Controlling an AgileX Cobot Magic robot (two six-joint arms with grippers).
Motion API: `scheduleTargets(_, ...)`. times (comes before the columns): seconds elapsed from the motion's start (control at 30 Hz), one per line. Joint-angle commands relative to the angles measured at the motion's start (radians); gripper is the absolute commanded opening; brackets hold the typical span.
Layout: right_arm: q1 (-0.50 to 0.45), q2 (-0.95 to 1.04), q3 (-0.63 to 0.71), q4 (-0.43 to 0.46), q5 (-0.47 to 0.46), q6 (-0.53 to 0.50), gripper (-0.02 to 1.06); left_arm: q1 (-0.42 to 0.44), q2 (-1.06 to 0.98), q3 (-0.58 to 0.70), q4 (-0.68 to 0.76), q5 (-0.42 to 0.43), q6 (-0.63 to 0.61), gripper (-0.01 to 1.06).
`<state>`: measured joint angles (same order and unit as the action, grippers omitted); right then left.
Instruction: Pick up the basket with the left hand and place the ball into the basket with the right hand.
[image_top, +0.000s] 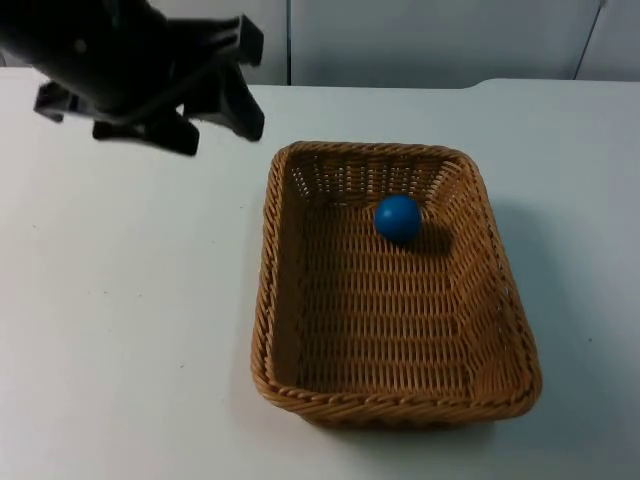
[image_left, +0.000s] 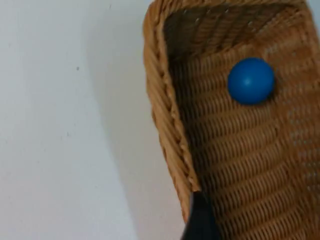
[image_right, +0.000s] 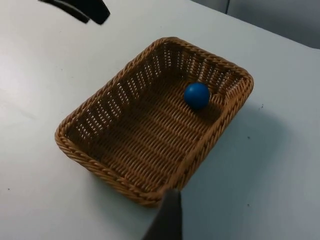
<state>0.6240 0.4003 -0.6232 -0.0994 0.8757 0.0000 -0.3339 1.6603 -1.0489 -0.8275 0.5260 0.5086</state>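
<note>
Wicker basket (image_top: 395, 285) sits on the white tabletop (image_top: 120, 320) in the top view, blue ball (image_top: 398, 218) inside toward its 12 o'clock end. Left gripper (image_top: 215, 115) hovers at the basket's 10 o'clock, fingers apart, holding nothing. Left wrist view: ball (image_left: 251, 80) lies inside the basket (image_left: 170, 125). Right wrist view: ball (image_right: 196, 95) in the basket (image_right: 150, 130); I cannot tell how far the right gripper is open.

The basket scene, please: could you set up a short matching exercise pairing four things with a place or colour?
Things:
1. ball
2. basket
3. left hand
4. table

Descriptions:
A. white, bearing the basket
B. blue, lying inside the basket near its far wall
C. black, above the table beside the basket's far left corner
D. tan wicker, rectangular, standing on the table

Pairs: 1-B, 2-D, 3-C, 4-A
</note>
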Motion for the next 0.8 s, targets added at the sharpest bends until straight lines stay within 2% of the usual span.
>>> scheduleTargets(0.0,0.002,-0.006,0.004,-0.007,-0.005,-0.011,0.76,0.002,-0.074,0.0,0.05,0.023,-0.022,0.59)
scheduleTargets(0.1,0.002,-0.006,0.004,-0.004,-0.005,-0.033,0.76,0.002,-0.235,0.0,0.101,0.081,-0.022,0.59)
scheduleTargets(0.17,0.002,-0.006,0.004,-0.002,-0.005,-0.034,0.76,0.002,-0.251,0.0,0.109,0.09,-0.022,0.59)
scheduleTargets(0.33,0.002,-0.006,0.004,0.02,-0.005,-0.068,0.79,0.002,-0.529,0.075,0.154,0.128,-0.022,0.59)
scheduleTargets(0.37,0.002,-0.006,0.004,0.02,-0.005,-0.068,0.79,0.002,-0.529,0.075,0.154,0.128,-0.022,0.59)
scheduleTargets(0.53,0.002,-0.006,0.006,0.027,0.029,-0.07,0.79,0.002,-0.826,0.245,0.187,0.131,-0.022,0.59)
scheduleTargets(0.57,0.002,-0.006,0.006,0.027,0.029,-0.07,0.79,0.002,-0.826,0.245,0.187,0.131,-0.022,0.59)
scheduleTargets(0.7,0.002,-0.067,0.006,0.099,0.06,-0.115,0.79,0.002,-1.07,0.367,0.214,0.152,-0.022,0.59)
scheduleTargets(0.77,0.002,-0.09,0.006,0.099,0.068,-0.115,0.79,0.002,-1.139,0.4,0.216,0.154,-0.022,0.59)
